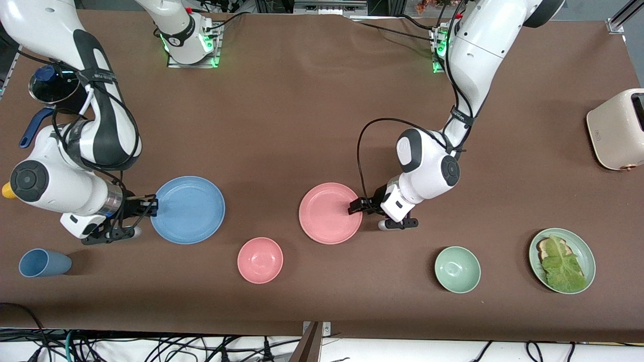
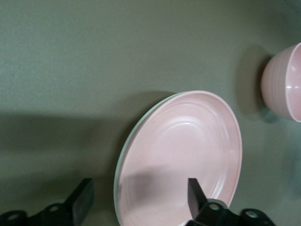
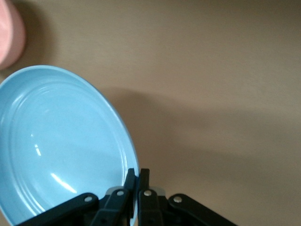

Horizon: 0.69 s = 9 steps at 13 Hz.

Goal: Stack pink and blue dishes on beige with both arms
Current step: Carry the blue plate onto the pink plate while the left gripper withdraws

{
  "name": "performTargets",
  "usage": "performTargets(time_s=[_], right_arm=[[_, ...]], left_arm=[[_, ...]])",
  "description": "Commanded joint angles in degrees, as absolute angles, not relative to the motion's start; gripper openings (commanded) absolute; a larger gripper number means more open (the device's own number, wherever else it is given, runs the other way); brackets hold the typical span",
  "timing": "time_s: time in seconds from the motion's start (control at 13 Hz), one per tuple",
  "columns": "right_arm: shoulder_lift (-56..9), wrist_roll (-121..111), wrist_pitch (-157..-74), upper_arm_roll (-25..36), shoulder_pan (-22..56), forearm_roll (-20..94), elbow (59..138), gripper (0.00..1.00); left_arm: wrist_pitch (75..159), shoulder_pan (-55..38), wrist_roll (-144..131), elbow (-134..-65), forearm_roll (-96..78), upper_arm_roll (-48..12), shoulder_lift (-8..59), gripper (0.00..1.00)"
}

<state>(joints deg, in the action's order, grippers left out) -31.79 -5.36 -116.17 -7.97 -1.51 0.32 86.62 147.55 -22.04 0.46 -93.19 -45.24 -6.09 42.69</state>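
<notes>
Pinching the blue plate rim, the right hand is being kept level, while the left hand, fingers spread astride the pink plate rim mid-tabletop, is being opened at a tilt.

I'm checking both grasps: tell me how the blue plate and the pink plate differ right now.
The blue plate lies toward the right arm's end of the table; the pink plate sits near the middle. The right gripper is shut on the blue plate's rim; the left gripper is open, its fingers straddling the pink plate's rim. A pale edge shows under the pink plate, none under the blue. Both are wide, shallow and alike in size.
</notes>
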Motion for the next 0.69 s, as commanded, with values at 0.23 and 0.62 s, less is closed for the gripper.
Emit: performTargets(time_s=[0.23, 0.62], right_arm=[[-32.08, 5.94, -114.87, -13.35, 0.34, 2.29, 85.43, 0.0], [-33.04, 24.48, -117.67, -13.27, 10.27, 1.67, 85.34, 0.0]], left_arm=[[123.27, -20.05, 1.05, -89.58, -30.02, 2.28, 35.95, 1.0], [108.21, -13.46, 1.49, -83.15, -11.03, 2.2, 34.63, 1.0]])
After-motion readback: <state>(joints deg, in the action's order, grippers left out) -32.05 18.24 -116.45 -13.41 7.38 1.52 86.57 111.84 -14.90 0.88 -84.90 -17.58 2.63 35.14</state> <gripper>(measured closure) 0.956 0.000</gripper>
